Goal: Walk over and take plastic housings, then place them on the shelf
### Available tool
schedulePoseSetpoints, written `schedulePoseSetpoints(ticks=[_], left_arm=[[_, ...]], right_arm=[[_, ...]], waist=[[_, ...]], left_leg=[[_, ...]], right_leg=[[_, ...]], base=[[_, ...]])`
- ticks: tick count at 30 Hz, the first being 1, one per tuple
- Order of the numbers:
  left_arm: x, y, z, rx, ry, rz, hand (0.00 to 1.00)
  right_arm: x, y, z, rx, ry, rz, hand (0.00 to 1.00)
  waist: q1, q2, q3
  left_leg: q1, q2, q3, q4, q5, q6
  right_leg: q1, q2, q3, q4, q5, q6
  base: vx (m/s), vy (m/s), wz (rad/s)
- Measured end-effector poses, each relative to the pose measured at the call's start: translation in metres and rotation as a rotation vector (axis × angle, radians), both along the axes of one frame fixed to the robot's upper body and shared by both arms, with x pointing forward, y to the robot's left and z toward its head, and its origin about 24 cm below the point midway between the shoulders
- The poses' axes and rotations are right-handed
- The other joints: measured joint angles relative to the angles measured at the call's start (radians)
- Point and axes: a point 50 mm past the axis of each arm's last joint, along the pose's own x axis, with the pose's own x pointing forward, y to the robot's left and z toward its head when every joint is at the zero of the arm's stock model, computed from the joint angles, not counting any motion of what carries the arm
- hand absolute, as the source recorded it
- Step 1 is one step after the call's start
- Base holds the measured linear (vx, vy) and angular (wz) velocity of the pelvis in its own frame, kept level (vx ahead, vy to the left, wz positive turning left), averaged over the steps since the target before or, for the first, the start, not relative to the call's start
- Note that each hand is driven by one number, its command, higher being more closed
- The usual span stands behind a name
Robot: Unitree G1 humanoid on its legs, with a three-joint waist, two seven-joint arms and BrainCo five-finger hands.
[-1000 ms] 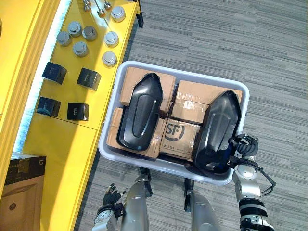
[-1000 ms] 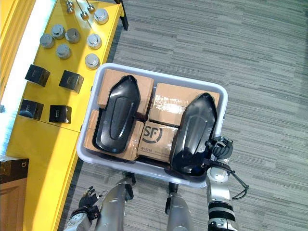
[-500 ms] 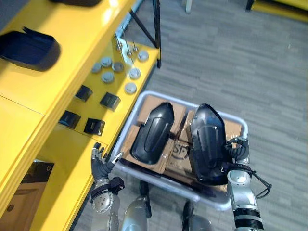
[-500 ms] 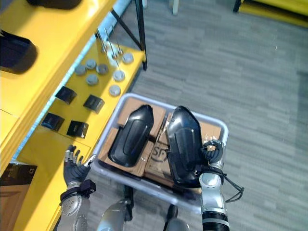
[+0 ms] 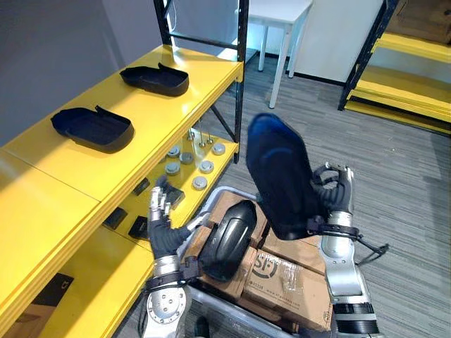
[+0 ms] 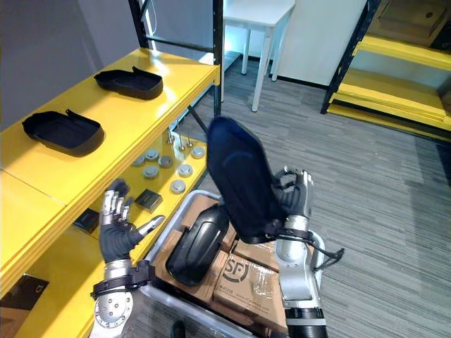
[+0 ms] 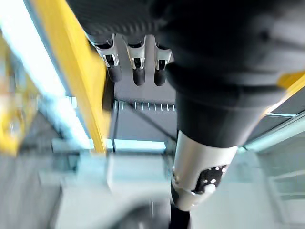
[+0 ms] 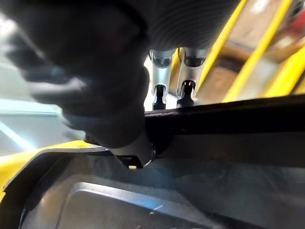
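Above the boxes (image 5: 289,278), the right hand (image 5: 332,196) clamps a black housing (image 5: 278,176) upright by its edge.
Left hand (image 5: 163,227) raised beside the yellow shelf (image 5: 183,105), fingers spread apart.

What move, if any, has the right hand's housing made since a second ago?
Yes: the housing went upward, lifted by the right hand off the cardboard boxes.

One black plastic housing (image 5: 278,176) is held raised and tilted in the right hand (image 5: 332,201). A second housing (image 5: 227,239) lies dome-up on cardboard boxes (image 5: 289,278) below. A near housing (image 5: 91,128) and a far housing (image 5: 155,79) rest on the yellow shelf (image 5: 42,176), left.
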Motion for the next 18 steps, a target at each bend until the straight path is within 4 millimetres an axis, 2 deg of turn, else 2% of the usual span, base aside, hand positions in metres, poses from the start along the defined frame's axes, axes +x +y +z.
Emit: schedulePoseSetpoints(ticks=[1,4,6,14,18], left_arm=[[0.004,-0.007,-0.004,-0.054,0.019,-0.076,0.0],[0.008,-0.016,-0.011,-0.095,0.051,-0.157,0.0],[0.012,-0.022,-0.018,-0.108,0.081,-0.199,0.0],[0.021,-0.031,-0.028,-0.111,0.13,-0.258,0.0],[0.024,-0.031,-0.034,-0.117,0.157,-0.257,0.0]], right_arm=[[0.002,0.01,0.004,-0.006,-0.017,0.038,1.0],[0.002,0.022,0.008,-0.005,-0.037,0.087,1.0],[0.002,0.037,0.014,0.006,-0.059,0.14,1.0],[-0.002,0.06,0.013,-0.003,-0.06,0.231,1.0],[-0.003,0.066,0.013,0.029,-0.051,0.273,1.0]], waist=[[0.0,0.001,-0.007],[0.0,0.0,-0.023],[-0.001,0.0,-0.028],[-0.017,0.001,-0.031],[-0.022,0.006,-0.036]], left_leg=[[0.009,0.008,-0.001,-0.01,0.008,-0.002],[0.01,0.012,-0.004,-0.017,0.015,-0.011],[0.01,0.009,0.009,-0.035,0.031,-0.014],[0.007,-0.015,0.042,-0.064,0.071,-0.006],[-0.012,-0.032,0.056,-0.07,0.087,0.004]], right_leg=[[-0.008,0.006,0.0,0.02,0.0,0.0],[-0.01,0.011,0.001,0.015,0.001,-0.002],[-0.005,0.011,0.003,-0.025,0.001,-0.002],[-0.01,-0.004,0.027,-0.078,0.002,-0.005],[-0.022,-0.02,0.027,-0.11,-0.008,-0.022]], base=[[0.0,-0.037,0.01],[-0.01,-0.026,-0.01],[-0.04,-0.048,-0.17],[-0.08,-0.022,-0.13],[-0.13,0.001,-0.13]])
